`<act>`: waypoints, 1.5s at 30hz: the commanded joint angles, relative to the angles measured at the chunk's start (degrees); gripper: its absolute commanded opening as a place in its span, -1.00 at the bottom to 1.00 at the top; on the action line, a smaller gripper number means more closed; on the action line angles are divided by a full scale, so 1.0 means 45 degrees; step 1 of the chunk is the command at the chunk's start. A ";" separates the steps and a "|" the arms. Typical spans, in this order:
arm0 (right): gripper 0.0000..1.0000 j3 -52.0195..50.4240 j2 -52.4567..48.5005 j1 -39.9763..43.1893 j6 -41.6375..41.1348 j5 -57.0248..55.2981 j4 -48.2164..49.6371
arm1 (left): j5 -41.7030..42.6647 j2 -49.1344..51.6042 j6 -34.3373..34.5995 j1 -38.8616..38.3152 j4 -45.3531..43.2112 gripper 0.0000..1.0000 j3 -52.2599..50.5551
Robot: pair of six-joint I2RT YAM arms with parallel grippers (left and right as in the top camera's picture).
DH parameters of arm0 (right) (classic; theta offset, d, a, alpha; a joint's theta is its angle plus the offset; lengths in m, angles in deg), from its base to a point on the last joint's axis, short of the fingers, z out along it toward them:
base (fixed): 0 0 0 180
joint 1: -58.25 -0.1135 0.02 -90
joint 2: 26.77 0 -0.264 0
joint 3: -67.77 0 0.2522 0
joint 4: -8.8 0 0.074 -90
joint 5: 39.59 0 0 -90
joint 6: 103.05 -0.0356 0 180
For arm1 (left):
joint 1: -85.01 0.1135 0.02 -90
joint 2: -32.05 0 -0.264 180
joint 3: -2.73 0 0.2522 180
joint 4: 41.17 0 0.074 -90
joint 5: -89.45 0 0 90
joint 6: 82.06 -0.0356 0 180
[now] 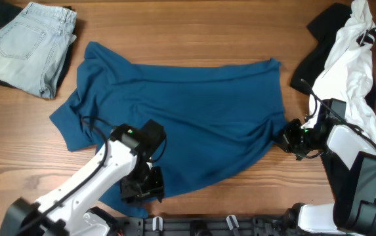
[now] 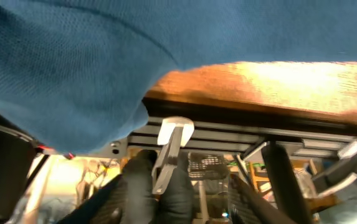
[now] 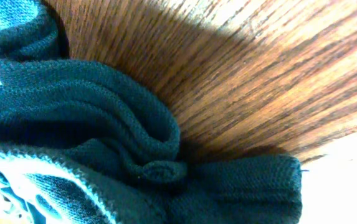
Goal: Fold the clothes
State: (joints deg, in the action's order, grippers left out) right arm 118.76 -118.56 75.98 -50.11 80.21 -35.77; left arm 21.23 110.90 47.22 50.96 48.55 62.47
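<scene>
The clothes, a teal-blue shirt [image 1: 194, 111], lie spread and wrinkled across the middle of the wooden table. My left gripper [image 1: 142, 190] sits over the shirt's front hem near the table's front edge. In the left wrist view the shirt [image 2: 72, 62] hangs across the top, and my left gripper [image 2: 206, 193] points past the table edge, open, with nothing between its dark fingers [image 2: 243, 199]. My right gripper [image 1: 287, 139] is at the shirt's right edge, shut on a bunched fold. That fold of the shirt [image 3: 72, 106] fills the left and lower part of the right wrist view and hides the fingers.
Pale denim jeans [image 1: 27, 46] lie folded at the back left. A white garment [image 1: 355, 72] on black cloth [image 1: 322, 26] lies at the back right, behind my right arm. An aluminium rail [image 2: 228, 134] runs under the table's front edge [image 2: 259, 81].
</scene>
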 commanded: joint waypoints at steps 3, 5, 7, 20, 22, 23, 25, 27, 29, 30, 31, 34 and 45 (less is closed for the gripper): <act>-0.91 -0.0680 -0.1078 -0.0112 0.0534 -0.2021 0.0204 | -0.0107 0.0491 0.0223 -0.0078 -0.0117 0.21 0.0024; -0.91 -0.0680 -0.1078 -0.0112 0.0534 -0.1957 0.0214 | -0.0350 0.0491 0.0296 -0.0044 -0.0029 0.25 0.0024; -0.91 -0.0680 -0.1078 -0.0112 0.0563 -0.1928 0.0199 | -0.0510 0.0491 0.0398 0.0044 -0.0063 0.20 0.0024; -0.91 -0.0680 -0.1078 -0.0112 0.0801 -0.1836 0.0092 | -0.0806 0.0481 0.1579 0.1836 -0.0214 0.43 0.0024; -0.91 -0.0680 -0.1078 -0.0112 0.0821 -0.1836 0.0078 | -0.0811 0.0481 0.1569 0.2079 -0.0199 0.36 0.0024; -0.91 -0.0680 -0.1078 -0.0112 0.0874 -0.1836 0.0068 | -0.0884 0.0481 0.1564 0.2210 -0.0117 0.46 0.0024; -0.91 -0.0680 -0.1078 -0.0112 0.0884 -0.1831 0.0015 | -0.1049 0.0481 0.1564 0.2293 0.0083 0.47 0.0024; -0.91 -0.0680 -0.1078 -0.0112 0.0908 -0.1836 -0.0019 | -0.1234 0.0481 0.1564 0.2297 0.0374 0.56 0.0024; -0.91 -0.0680 -0.1078 -0.0112 0.0923 -0.1831 -0.0029 | -0.1302 0.0481 0.1569 0.2297 0.0617 0.58 0.0024; -0.91 -0.0680 -0.1078 -0.0112 0.0928 -0.1836 -0.0039 | -0.1336 0.0481 0.1574 0.2293 0.0753 0.58 0.0024; -0.91 -0.0680 -0.1078 -0.0112 0.0933 -0.1836 -0.0039 | -0.1336 0.0481 0.1574 0.2293 0.0821 0.56 0.0024; -0.91 -0.0680 -0.1078 -0.0112 0.0962 -0.1836 -0.0053 | -0.1433 0.0481 0.1715 0.2297 0.0865 0.22 0.0024; -0.92 -0.0680 -0.1078 -0.0112 0.1156 -0.1729 -0.0073 | -0.1647 0.0481 0.2127 0.2297 0.0418 0.26 -0.1350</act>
State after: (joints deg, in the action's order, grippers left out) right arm 118.81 -118.71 76.09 -46.11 80.47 -36.16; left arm 14.73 112.87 54.81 61.04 51.41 59.30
